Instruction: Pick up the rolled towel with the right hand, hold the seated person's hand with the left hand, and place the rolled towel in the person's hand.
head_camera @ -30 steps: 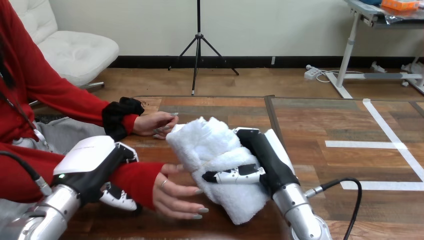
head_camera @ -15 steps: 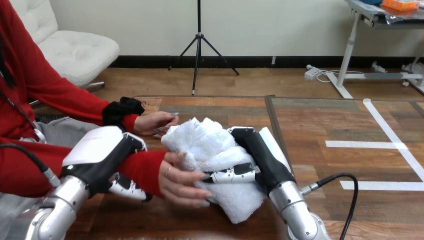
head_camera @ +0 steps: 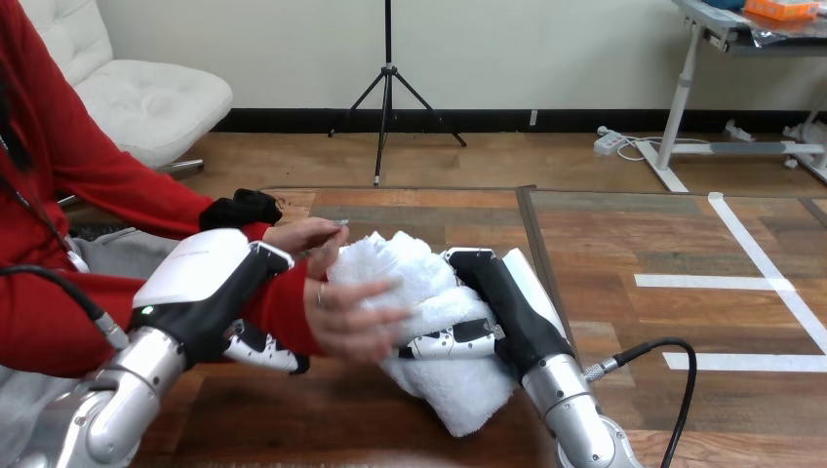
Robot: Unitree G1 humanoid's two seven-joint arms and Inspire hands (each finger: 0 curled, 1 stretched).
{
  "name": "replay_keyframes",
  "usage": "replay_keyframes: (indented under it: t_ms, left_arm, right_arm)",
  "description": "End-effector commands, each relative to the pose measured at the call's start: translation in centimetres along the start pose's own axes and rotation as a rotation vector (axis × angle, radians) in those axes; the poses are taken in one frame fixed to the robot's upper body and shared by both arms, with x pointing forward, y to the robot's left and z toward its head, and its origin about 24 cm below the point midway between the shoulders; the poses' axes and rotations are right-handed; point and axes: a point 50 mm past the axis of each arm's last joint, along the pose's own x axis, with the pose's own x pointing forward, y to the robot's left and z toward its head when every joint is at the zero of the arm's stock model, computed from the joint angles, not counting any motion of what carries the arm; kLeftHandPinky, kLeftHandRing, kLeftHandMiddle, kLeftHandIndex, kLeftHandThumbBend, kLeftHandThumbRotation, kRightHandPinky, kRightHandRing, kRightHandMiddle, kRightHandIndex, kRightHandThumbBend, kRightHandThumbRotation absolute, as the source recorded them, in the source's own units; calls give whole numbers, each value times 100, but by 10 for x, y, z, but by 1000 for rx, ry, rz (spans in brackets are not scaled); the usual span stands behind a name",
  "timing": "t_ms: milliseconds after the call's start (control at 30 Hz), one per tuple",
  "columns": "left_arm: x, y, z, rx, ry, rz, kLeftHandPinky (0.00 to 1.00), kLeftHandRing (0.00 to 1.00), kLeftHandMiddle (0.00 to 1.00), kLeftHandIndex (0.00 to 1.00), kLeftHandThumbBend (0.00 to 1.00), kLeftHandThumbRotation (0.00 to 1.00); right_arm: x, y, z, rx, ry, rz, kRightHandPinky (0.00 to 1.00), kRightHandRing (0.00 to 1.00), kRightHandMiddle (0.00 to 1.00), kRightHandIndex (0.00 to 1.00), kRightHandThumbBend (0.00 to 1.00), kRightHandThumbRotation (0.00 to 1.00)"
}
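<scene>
White terry makes up the rolled towel (head_camera: 458, 395), a fat bundle lying slantwise above the wooden table (head_camera: 624, 234), just left of the view's middle. The right hand (head_camera: 502, 302) has it from the right side: palm against the roll, fingers (head_camera: 444, 342) curled across its front and sunk into the cloth. I cannot tell whether the low end rests on the wood.

On the towel's left flank lies the person's near hand (head_camera: 351, 317), palm on the cloth and fingers loosely spread over the top of the roll, close to the robot's fingertips. Behind it the person's far hand (head_camera: 307, 234) sits at the towel's upper left corner, touching it or nearly so.

The left hand (head_camera: 210, 283) is at the near hand's wrist, its white back on the side facing the camera. Its fingers (head_camera: 263, 351) are bent in under the red sleeve, so it appears to be clasping the wrist.

By my reading the handover step is under way: both hands are placed and the towel has met the person's hand. The next move calls for easing the right fingers off once the person's fingers have closed on the roll, with the left hand steadying the wrist.
</scene>
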Motion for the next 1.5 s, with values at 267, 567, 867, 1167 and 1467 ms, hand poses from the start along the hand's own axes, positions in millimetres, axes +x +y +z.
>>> replay_keyframes:
  t_ms: [267, 567, 867, 1167, 1467]
  left_arm:
    - [39, 61, 84, 17, -390, 233, 31, 36, 41, 42, 79, 0]
    - [40, 60, 86, 21, -397, 229, 31, 36, 41, 42, 79, 0]
    - [40, 58, 85, 16, -401, 226, 31, 36, 41, 42, 78, 0]
    - [40, 56, 83, 16, -399, 219, 31, 36, 41, 42, 79, 0]
    - [39, 54, 82, 8, -399, 220, 31, 36, 41, 42, 79, 0]
  right_arm:
    - [27, 2, 39, -11, -172, -14, 27, 32, 39, 44, 81, 0]
    - [26, 2, 40, -16, -192, -28, 27, 32, 39, 44, 81, 0]
    - [25, 2, 40, -2, -196, -31, 27, 32, 39, 44, 80, 0]
    - [24, 0, 42, 21, -215, -40, 27, 32, 39, 44, 79, 0]
    - [24, -1, 47, 36, -255, -52, 26, 31, 39, 44, 79, 0]
